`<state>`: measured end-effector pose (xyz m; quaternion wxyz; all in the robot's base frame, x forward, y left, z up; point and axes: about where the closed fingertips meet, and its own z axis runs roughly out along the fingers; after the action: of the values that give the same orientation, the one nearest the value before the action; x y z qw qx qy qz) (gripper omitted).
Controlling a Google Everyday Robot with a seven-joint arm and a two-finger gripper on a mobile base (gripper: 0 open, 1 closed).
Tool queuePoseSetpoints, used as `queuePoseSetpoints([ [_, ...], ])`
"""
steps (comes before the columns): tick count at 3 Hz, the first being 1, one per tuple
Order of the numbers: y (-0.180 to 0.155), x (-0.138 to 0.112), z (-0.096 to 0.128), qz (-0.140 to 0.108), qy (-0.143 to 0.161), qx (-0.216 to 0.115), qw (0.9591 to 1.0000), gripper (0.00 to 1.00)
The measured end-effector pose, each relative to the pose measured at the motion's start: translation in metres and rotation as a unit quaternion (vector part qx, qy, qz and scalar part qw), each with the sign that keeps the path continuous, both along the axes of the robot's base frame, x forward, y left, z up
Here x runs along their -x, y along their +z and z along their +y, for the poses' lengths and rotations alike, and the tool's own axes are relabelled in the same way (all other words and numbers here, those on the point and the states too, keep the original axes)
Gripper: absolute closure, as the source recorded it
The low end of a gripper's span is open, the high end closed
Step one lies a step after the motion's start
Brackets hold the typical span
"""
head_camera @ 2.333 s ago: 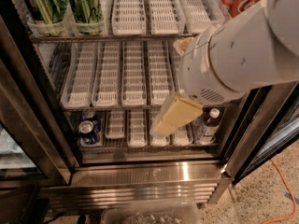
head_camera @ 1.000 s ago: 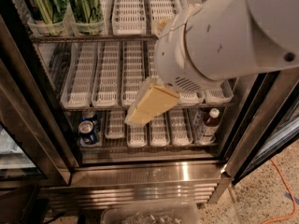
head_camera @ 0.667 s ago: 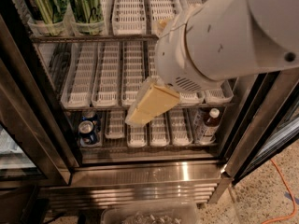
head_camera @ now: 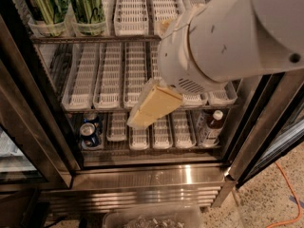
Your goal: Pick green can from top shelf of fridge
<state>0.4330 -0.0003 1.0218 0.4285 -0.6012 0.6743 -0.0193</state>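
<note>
Two green cans (head_camera: 45, 4) (head_camera: 88, 4) stand side by side at the left end of the top shelf (head_camera: 130, 11), in its white slotted lanes. The fridge (head_camera: 156, 177) is open in front of me, with dark door frames and a steel base. My gripper (head_camera: 142, 113) hangs in front of the middle shelf, below and to the right of the green cans and well apart from them. It is cream-coloured, points down-left and holds nothing that I can see. The large white arm housing (head_camera: 223, 37) hides the right part of the top and middle shelves.
A small blue can (head_camera: 89, 132) and a brown bottle (head_camera: 213, 125) stand on the bottom rack. The left door frame (head_camera: 28, 108) and the right door frame (head_camera: 259, 127) bound the opening. A clear bin (head_camera: 152, 217) sits on the floor below, and an orange cable (head_camera: 285, 189) lies at the right.
My arm and gripper have moved left across the fridge opening and a little up. The arm now covers the red can seen earlier at the top right. The cans have not moved.
</note>
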Motion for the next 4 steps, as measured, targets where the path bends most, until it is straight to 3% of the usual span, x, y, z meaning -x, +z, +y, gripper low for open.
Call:
queuePoseSetpoints([
  [1, 0.002, -0.008, 0.022, -0.016, 0.002, -0.028, 0.9995, 0.0],
  [2, 0.002, -0.028, 0.061, -0.035, 0.015, -0.068, 0.997, 0.0],
  [3, -0.003, -0.041, 0.079, -0.039, 0.027, -0.087, 0.9951, 0.0],
  [4, -0.003, -0.041, 0.079, -0.039, 0.027, -0.087, 0.9951, 0.0],
])
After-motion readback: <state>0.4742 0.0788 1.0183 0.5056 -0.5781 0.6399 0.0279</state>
